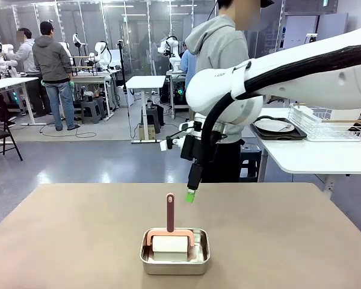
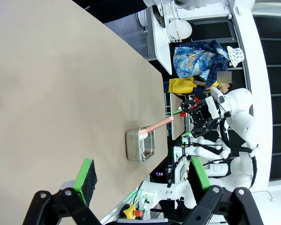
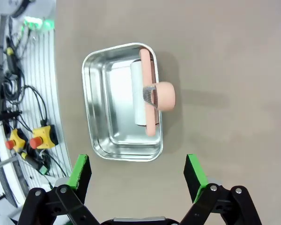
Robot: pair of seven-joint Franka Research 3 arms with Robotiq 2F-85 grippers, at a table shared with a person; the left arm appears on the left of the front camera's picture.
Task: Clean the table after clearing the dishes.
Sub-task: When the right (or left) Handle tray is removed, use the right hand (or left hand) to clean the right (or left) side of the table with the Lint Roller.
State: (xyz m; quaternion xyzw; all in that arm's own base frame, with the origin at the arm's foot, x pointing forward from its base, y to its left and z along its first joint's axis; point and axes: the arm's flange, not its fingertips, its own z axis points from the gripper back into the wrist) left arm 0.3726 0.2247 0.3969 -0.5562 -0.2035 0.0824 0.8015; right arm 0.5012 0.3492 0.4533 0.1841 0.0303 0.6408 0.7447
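Table (image 1: 78, 229) looks cleared — wiping step begins. Right gripper (image 3: 136, 176) spread above steel pan (image 3: 96, 108); next, descend and pinch pink roller handle (image 3: 164, 96). Left gripper (image 2: 143, 177) spread too.

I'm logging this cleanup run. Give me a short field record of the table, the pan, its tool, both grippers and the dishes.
table: beige top, bearing one steel pan
steel pan: near the robot's edge, holds the roller
roller: white roll, pink handle standing up out of the pan
right gripper: fingers open, empty, above the table by the pan
left gripper: fingers open, empty, apart from the pan
dishes: plate on a dark tray on the white side table
person: standing at the far side
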